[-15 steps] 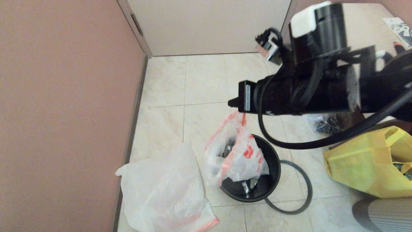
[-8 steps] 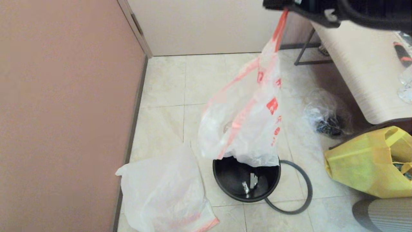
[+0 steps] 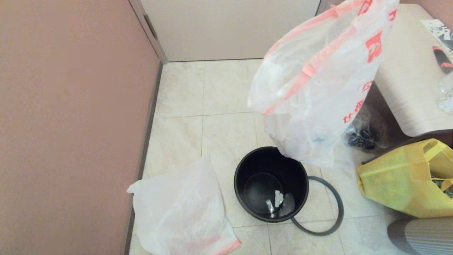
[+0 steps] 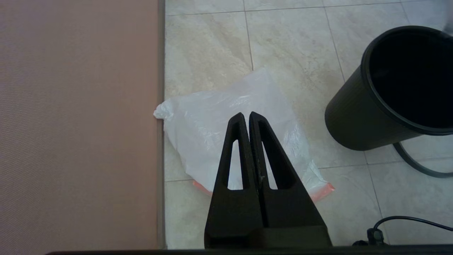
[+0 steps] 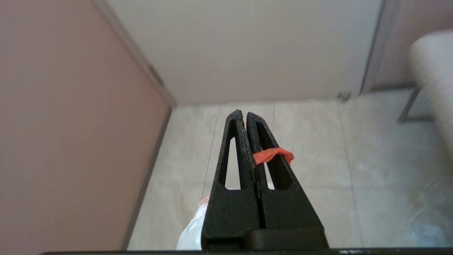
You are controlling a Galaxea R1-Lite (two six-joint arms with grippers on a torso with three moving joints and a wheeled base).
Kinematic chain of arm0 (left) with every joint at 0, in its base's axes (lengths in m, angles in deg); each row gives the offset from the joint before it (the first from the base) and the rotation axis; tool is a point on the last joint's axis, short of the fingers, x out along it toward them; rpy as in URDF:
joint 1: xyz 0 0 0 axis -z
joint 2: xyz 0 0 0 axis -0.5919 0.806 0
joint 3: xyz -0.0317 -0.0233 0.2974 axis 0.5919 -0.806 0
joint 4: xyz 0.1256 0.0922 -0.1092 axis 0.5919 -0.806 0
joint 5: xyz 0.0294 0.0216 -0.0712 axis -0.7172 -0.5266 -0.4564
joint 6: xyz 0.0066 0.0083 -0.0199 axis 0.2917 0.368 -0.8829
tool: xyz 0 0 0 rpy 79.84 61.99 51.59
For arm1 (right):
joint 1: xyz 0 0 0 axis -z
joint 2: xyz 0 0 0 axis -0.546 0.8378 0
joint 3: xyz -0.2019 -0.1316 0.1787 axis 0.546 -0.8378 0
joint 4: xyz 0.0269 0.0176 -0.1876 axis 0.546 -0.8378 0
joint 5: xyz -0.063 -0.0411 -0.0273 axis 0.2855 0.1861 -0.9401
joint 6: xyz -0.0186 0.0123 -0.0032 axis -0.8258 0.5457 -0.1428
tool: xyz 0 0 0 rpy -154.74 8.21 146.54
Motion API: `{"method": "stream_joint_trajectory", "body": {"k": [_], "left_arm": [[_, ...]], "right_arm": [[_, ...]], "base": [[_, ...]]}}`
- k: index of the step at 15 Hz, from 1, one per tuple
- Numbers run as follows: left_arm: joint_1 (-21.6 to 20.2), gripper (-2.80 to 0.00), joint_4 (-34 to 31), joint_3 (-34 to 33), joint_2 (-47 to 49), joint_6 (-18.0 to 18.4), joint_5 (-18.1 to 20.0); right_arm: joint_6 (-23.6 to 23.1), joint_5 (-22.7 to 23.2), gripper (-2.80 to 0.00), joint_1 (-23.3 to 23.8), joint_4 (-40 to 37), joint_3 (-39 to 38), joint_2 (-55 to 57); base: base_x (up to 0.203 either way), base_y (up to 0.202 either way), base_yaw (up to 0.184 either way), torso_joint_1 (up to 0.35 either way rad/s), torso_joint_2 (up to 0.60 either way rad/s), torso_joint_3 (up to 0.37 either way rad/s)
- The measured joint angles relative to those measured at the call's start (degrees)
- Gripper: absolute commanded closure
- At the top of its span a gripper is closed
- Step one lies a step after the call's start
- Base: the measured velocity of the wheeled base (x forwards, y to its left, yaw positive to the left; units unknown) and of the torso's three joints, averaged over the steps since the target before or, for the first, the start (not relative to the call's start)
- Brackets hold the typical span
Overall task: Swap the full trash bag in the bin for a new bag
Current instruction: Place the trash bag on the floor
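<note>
The full trash bag (image 3: 318,81), white with red print, hangs in the air above and to the right of the bin (image 3: 270,184), clear of its rim. My right gripper (image 5: 244,114) is shut on the bag's orange handle loop (image 5: 273,154); the gripper itself is above the head view. The bin stands open on the floor with small scraps at its bottom. Its grey hoop (image 3: 327,209) lies on the floor against its right side. The new bag (image 3: 178,209) lies flat by the wall. My left gripper (image 4: 246,115) hangs shut and empty above the new bag (image 4: 226,131).
A pink wall (image 3: 70,124) runs along the left. A yellow tote (image 3: 403,184) and a clear bag with dark contents (image 3: 364,134) sit at the right, under a table (image 3: 410,78). A black cable (image 4: 407,221) lies on the tiles near the bin (image 4: 393,92).
The right arm has risen out of the head view and drawn the full trash bag up and to the right, out of the bin. The left arm has not moved.
</note>
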Motion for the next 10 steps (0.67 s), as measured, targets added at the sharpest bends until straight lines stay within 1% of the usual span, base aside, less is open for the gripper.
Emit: {"method": "stream_joint_trajectory", "body": {"k": [2,4,5,7,10], "left_arm": [[0.0,0.00,0.0,0.0,0.0,0.0,0.0],[0.0,0.00,0.0,0.0,0.0,0.0,0.0],[0.0,0.00,0.0,0.0,0.0,0.0,0.0],[0.0,0.00,0.0,0.0,0.0,0.0,0.0],[0.0,0.00,0.0,0.0,0.0,0.0,0.0]], "right_arm": [[0.4,-0.4,0.00,2.0,0.1,-0.1,-1.7],[0.5,-0.4,0.00,3.1,-0.1,-0.3,-3.1],[0.8,-0.4,0.00,4.5,0.0,-0.9,-3.3],[2.8,0.2,0.00,10.0,-0.1,-3.3,-2.3],[8.4,3.5,0.00,20.5,0.5,-8.3,3.0]], "base": [[0.000,0.000,0.000,0.000,0.00,0.000],[0.000,0.000,0.000,0.000,0.00,0.000],[0.000,0.000,0.000,0.000,0.00,0.000],[0.000,0.000,0.000,0.000,0.00,0.000],[0.000,0.000,0.000,0.000,0.00,0.000]]}}
